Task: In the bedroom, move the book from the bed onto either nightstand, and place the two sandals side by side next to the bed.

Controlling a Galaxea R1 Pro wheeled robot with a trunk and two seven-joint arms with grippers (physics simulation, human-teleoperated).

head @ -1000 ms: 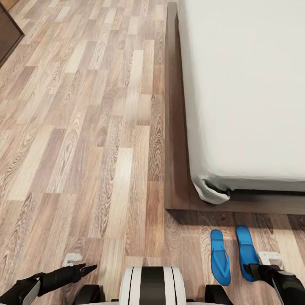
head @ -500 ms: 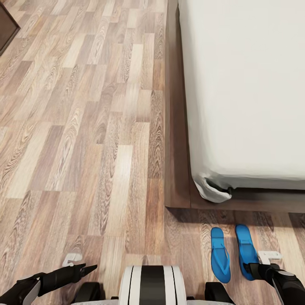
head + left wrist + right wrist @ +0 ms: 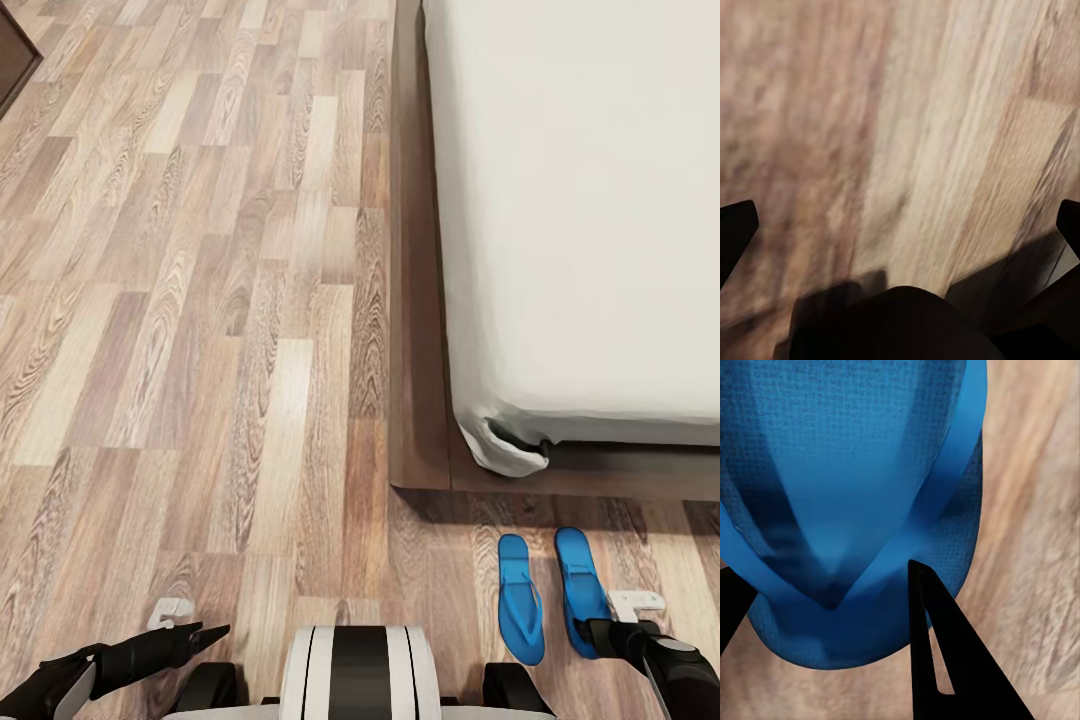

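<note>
**Two blue sandals lying side by side at the foot of the bed**

Two sandals are lying parallel on the wood-plank floor (image 3: 200, 300), the left sandal (image 3: 520, 598) and the right sandal (image 3: 580, 590) just apart from each other, near the corner of the bed (image 3: 560, 200) with its dark frame (image 3: 415, 300) and light grey mattress.

The right gripper (image 3: 600, 632) is sitting over the near end of the right sandal; in the right wrist view the blue sole and strap (image 3: 862, 487) are lying between its dark fingers (image 3: 945, 652), which are standing apart and not pinching it.

The left gripper (image 3: 215, 632) is hanging above bare floor on the other side of the robot's trunk (image 3: 358, 670), its fingertips (image 3: 735, 225) showing at opposite edges of the left wrist view, spread wide with nothing between them. A dark piece of furniture (image 3: 12, 60) is peeking in at the far left corner.
</note>
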